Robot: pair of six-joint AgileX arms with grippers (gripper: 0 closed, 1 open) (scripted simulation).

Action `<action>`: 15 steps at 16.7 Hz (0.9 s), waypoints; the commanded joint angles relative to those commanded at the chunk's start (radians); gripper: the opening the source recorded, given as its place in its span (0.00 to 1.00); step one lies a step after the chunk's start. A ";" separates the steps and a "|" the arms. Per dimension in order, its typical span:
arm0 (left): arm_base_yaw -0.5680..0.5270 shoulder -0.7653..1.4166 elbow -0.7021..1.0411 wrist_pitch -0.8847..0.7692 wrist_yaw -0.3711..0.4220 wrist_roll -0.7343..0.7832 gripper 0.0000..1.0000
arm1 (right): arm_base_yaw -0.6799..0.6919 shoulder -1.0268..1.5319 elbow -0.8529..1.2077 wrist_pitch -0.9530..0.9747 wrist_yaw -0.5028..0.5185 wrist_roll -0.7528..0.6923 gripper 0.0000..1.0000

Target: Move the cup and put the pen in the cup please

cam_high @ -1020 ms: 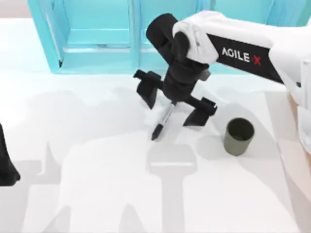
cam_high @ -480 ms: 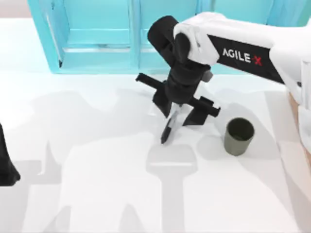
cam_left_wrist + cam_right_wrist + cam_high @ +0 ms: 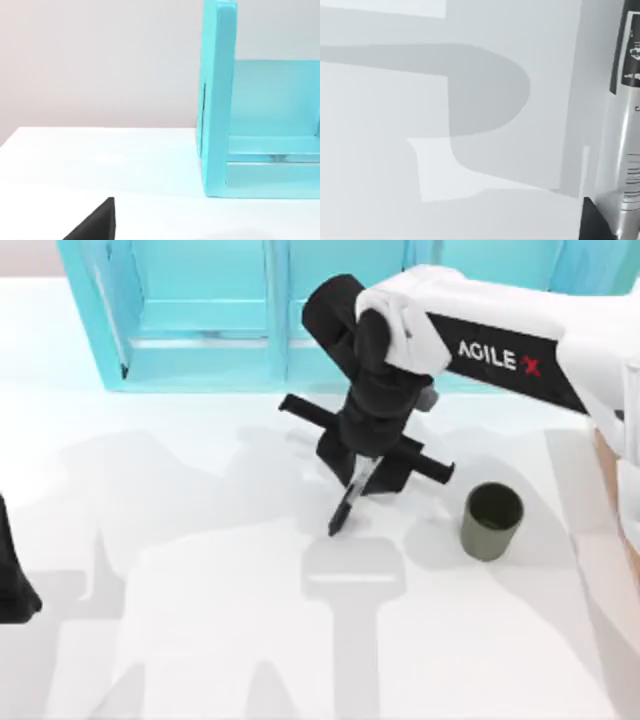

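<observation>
My right gripper (image 3: 364,472) is shut on the pen (image 3: 347,506), a slim black marker with a grey-white barrel, in the middle of the table. The pen slants out below the fingers, black tip toward the table's front. Its labelled barrel (image 3: 626,150) runs close along the edge of the right wrist view. The cup (image 3: 491,521), a small olive-grey cylinder with a dark inside, stands upright on the table to the right of the gripper, apart from it. My left arm (image 3: 12,580) is parked at the table's left edge.
A teal shelf unit (image 3: 200,320) stands along the back of the table, behind the right arm; the left wrist view shows its side panel (image 3: 219,100). White tabletop (image 3: 200,640) stretches in front and to the left.
The right gripper's fingers, spread wide a second ago, have closed around the pen. The pen has swung a little to the right and now stands steeper. The cup and left arm stayed put.
</observation>
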 joint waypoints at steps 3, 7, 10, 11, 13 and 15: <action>0.000 0.000 0.000 0.000 0.000 0.000 1.00 | 0.038 -0.098 -0.073 -0.032 0.005 0.036 0.00; 0.000 0.000 0.000 0.000 0.000 0.000 1.00 | 0.085 -0.307 -0.189 -0.078 0.011 0.083 0.00; 0.000 0.000 0.000 0.000 0.000 0.000 1.00 | 0.126 -0.386 -0.255 -0.113 0.017 0.121 0.00; 0.000 0.000 0.000 0.000 0.000 0.000 1.00 | 0.130 -0.391 -0.259 -0.117 0.018 0.126 0.00; 0.000 0.000 0.000 0.000 0.000 0.000 1.00 | 0.130 -0.391 -0.259 -0.117 0.018 0.126 0.00; 0.000 0.000 0.000 0.000 0.000 0.000 1.00 | 0.125 -0.387 -0.256 -0.114 0.016 0.125 0.00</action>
